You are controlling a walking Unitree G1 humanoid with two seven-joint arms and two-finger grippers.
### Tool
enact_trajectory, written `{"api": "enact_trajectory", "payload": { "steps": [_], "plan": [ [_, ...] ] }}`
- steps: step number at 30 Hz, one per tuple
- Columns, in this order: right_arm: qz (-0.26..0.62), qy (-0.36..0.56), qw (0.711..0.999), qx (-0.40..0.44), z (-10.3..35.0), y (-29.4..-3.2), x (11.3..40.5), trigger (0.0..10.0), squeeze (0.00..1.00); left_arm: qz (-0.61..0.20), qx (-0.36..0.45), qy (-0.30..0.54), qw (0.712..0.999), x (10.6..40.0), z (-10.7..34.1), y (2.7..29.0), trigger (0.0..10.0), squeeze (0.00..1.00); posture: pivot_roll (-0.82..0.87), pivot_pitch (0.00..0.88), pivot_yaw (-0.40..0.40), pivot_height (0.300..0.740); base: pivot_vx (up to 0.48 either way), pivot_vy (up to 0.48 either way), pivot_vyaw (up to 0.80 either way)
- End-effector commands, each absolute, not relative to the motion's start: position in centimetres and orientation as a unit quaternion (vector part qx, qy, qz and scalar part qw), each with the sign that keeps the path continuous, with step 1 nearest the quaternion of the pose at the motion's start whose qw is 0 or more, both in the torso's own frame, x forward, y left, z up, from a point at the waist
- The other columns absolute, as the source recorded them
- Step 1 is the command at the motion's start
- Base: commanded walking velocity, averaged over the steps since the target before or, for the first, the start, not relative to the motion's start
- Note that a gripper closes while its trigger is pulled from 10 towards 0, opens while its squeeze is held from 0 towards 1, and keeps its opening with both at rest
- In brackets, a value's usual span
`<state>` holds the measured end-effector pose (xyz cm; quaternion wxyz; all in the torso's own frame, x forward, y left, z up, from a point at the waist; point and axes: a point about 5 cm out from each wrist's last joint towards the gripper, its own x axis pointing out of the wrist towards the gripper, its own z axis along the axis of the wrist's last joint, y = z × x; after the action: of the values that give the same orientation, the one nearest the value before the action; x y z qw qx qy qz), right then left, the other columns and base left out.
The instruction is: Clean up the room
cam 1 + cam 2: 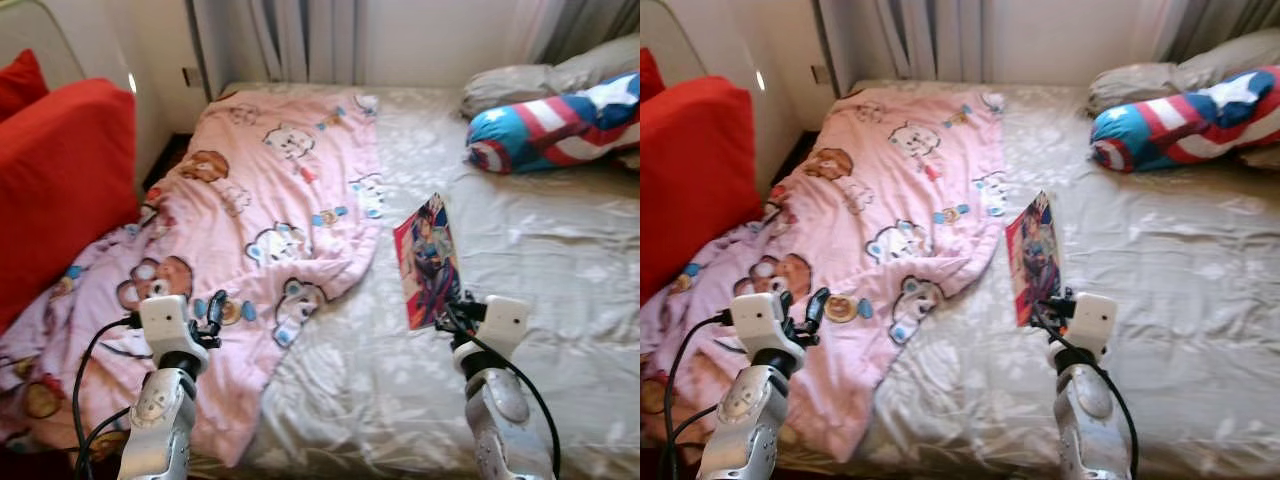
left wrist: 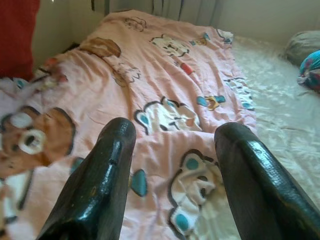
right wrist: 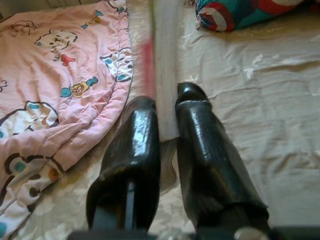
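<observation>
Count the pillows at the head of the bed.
2: a star-and-stripes pillow lying on the sheet, and a grey pillow just behind it against the curtain. The frame edge may hide more.

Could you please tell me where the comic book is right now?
The thin, colourful comic book stands upright over the grey satin bedsheet, pinched in the right end effector, just right of the pink cartoon-bear blanket.

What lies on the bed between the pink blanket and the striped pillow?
Bare grey sheet, and the comic book held upright by the right gripper, seen in the left eye view.
</observation>
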<state>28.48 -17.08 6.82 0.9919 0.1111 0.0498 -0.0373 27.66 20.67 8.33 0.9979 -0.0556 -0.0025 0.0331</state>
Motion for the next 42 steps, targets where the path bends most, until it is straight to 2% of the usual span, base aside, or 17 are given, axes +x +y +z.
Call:
{"api": "enact_trajectory", "payload": {
  "steps": [1,6,13,42],
  "plan": [
    [-0.032,0.028,0.993,0.113,7.72,-16.87,28.77,10.0,0.0,0.039,-0.056,0.0,0.998,27.39,8.15,21.07,10.0,0.0,0.02,0.128,-0.004,0.712,0.0,-0.322,0.0],
    [-0.034,0.033,0.992,0.114,7.57,-16.82,28.75,10.0,0.0,0.04,-0.057,-0.001,0.998,27.43,8.17,21.06,10.0,0.0,0.02,0.128,-0.003,0.712,0.0,-0.322,0.0],
    [-0.034,0.03,0.992,0.115,7.58,-16.67,28.76,10.0,0.0,0.039,-0.057,-0.001,0.998,27.5,8.18,21.01,10.0,0.0,0.02,0.128,-0.002,0.712,0.0,-0.322,-0.62],
    [-0.005,0.047,0.994,0.101,7.23,-16.1,28.89,10.0,0.0,0.028,-0.064,0.004,0.998,27.8,7.9,20.18,10.0,0.0,0.0,0.1,0.005,0.712,0.0,-0.322,0.0]
  ]
}}
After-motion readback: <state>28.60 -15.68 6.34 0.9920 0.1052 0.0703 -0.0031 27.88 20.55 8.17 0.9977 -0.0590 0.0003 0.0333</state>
